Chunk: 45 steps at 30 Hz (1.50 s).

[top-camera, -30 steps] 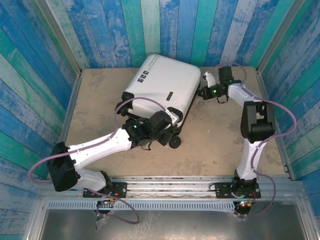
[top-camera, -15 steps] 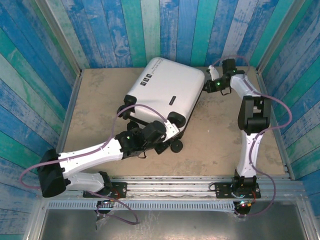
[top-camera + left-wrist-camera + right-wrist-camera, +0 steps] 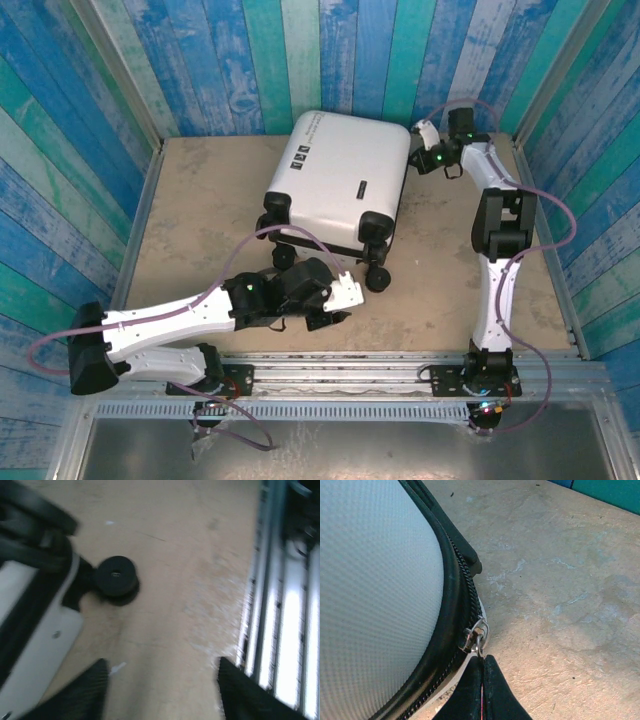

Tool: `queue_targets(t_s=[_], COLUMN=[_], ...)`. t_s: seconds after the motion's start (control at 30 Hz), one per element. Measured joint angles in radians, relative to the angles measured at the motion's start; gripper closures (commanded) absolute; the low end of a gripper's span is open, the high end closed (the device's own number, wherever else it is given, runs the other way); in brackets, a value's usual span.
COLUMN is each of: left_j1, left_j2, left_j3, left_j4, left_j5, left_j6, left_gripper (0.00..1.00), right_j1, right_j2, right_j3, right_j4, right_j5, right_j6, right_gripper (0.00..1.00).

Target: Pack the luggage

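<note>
Upper centre, top view: luggage (image 3: 340, 185) lies flat, right gripper (image 3: 481, 666) pinching what looks like its zipper pull (image 3: 479, 636). Wide and empty, left gripper (image 3: 162, 690) braces nothing; case may slide, pull slips free.

My left arm (image 3: 170, 318) and right arm (image 3: 492, 300) are white with blocky black joints (image 3: 88, 350), looping purple cables (image 3: 468, 101), green lights (image 3: 436, 157) and black fingers (image 3: 85, 690).

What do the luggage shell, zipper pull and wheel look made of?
The luggage shell looks like hard plastic: white, matte, finely dotted. The zipper pull looks metal: silvery, shiny. The wheel is dull black, rubber or plastic; too blurred to tell.
</note>
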<state>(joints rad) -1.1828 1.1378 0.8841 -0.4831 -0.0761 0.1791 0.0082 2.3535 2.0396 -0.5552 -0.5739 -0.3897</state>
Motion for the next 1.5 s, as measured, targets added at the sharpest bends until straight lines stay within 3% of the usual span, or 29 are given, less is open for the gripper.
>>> queue_targets(t_s=[0.1,0.27,0.5,0.7,0.9,1.13,1.27,1.37,1.5], left_j1=[0.003,0.003,0.002,-0.004,0.006,0.032,0.048,0.059,0.063], left_j2=[0.033,0.253,0.516,0.576,0.64,0.667,0.667,0.667,0.667], left_j3=[0.106,0.422,0.613,0.669,0.695,0.612,0.582,0.58,0.579], left_j4=[-0.025,-0.074,-0.288,-0.394,-0.409,-0.331,-0.304,-0.306,-0.295], left_j5=[-0.082,-0.162,-0.143,-0.181,-0.219,-0.179,-0.157,-0.146,-0.13], left_j6=[-0.133,-0.339,-0.56,-0.744,-0.853,-0.901,-0.915,-0.913,-0.907], left_gripper=[0.07,0.01,0.18,0.23,0.46,0.65,0.81,1.0,1.0], right_j1=[-0.003,-0.006,-0.01,-0.014,-0.015,-0.008,0.004,0.014,0.023], right_j2=[-0.01,-0.047,-0.082,-0.135,-0.209,-0.29,-0.329,-0.353,-0.375], right_j3=[-0.027,-0.085,-0.129,-0.197,-0.303,-0.424,-0.488,-0.526,-0.568], right_j4=[0.023,0.062,0.085,0.127,0.186,0.219,0.225,0.228,0.236], right_j5=[-0.009,-0.003,0.006,0.014,0.021,0.038,0.054,0.066,0.074], right_j6=[0.0,0.011,0.032,0.053,0.064,0.084,0.092,0.103,0.114], right_gripper=[1.0,1.0,1.0,1.0,1.0,1.0,1.0,1.0,0.98])
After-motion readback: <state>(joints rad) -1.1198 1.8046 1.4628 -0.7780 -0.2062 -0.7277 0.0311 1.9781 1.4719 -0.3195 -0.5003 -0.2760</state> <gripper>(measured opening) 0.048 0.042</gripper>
